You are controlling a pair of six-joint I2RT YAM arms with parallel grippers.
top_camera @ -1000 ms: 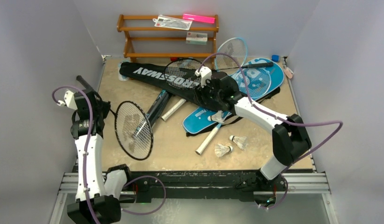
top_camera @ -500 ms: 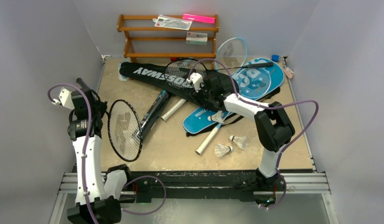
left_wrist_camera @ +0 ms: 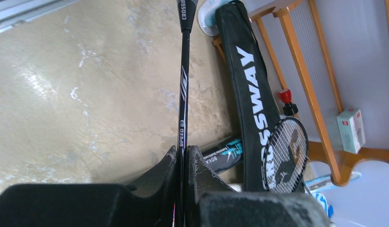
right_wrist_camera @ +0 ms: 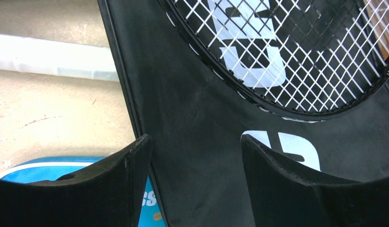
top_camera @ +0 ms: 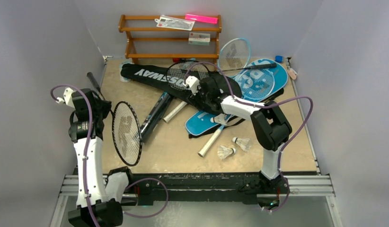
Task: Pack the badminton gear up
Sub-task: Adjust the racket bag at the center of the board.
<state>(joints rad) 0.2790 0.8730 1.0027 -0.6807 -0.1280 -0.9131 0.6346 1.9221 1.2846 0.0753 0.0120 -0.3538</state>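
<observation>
Firmly grips black racket [left_wrist_camera: 183, 94] by shaft in left jaws; holds right jaws spread over CROSSWAY cover [right_wrist_camera: 197, 109].

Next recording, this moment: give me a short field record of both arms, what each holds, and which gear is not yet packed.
left gripper: jaws shut on the shaft of a black racket
right gripper: jaws open and empty, over the edge of the black CROSSWAY cover
second black racket: head lies on top of that cover, not inside
blue cover: lying flat at the far right
shuttlecocks: loose on the table
packed: nothing visibly inside either cover
</observation>
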